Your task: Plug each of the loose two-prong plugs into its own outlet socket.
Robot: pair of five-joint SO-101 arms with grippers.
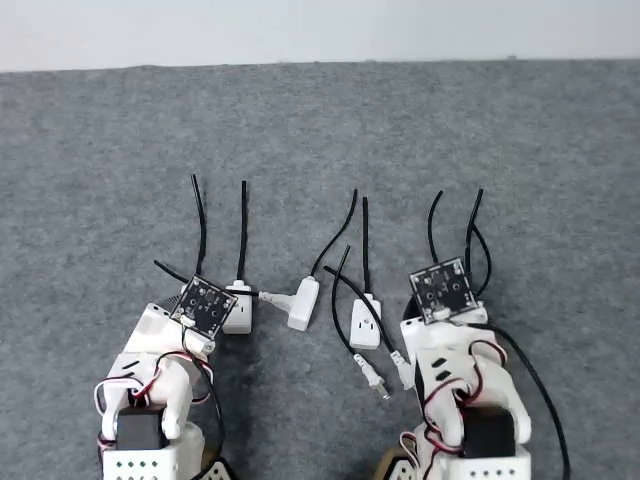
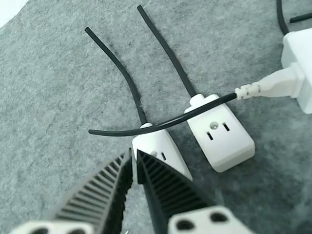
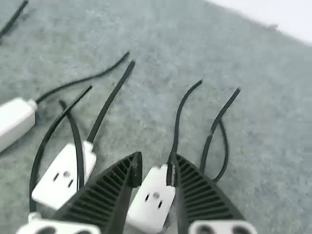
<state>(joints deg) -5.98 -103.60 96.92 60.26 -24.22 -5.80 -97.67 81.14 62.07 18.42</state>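
Plainly, an outlet socket (image 3: 152, 202) lies within the spread right end effector (image 3: 157, 159).

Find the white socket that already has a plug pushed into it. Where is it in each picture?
High view: the plugged socket lies tilted near the middle of the grey mat.
Left wrist view: it sits beyond an empty socket, with the white plug in it.
Right wrist view: it lies away from the right gripper, cut off at the frame edge.
Shared landmark: that grey mat, under everything.
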